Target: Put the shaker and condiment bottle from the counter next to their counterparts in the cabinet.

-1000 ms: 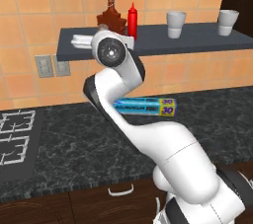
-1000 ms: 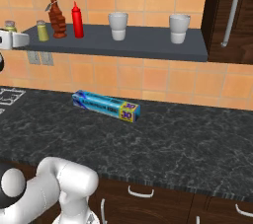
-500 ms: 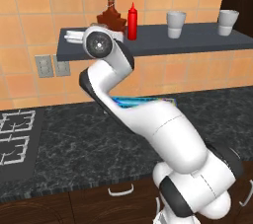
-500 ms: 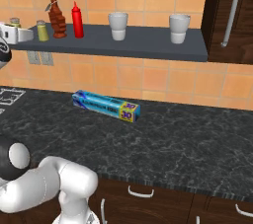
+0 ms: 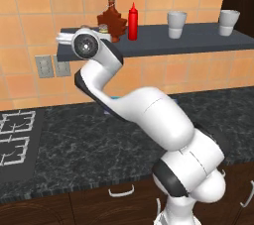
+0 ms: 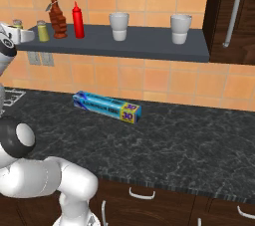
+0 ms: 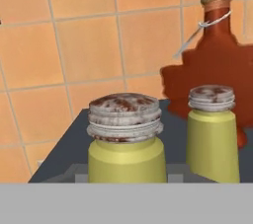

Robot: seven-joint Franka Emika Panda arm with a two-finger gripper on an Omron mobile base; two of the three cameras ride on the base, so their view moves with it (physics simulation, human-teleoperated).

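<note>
My gripper is shut on the olive-yellow shaker, whose silvery cap stands close and upright between the grey fingertips. This shaker is at the left end of the dark shelf, just over the slab. Its twin shaker stands a little to the right on the shelf. Behind the twin is the brown maple-leaf bottle. The red squeeze bottle stands upright on the shelf beside the maple-leaf bottle. My arm hides most of both shakers in the left base view.
Two white cups stand further right on the shelf. A blue foil box lies on the black speckled counter. A stove is at the counter's left. A dark tall cabinet door is on the right.
My hand has carried the shaker leftwards and in towards the wall over the shelf's left end. The arm's elbow has swung left and higher.
</note>
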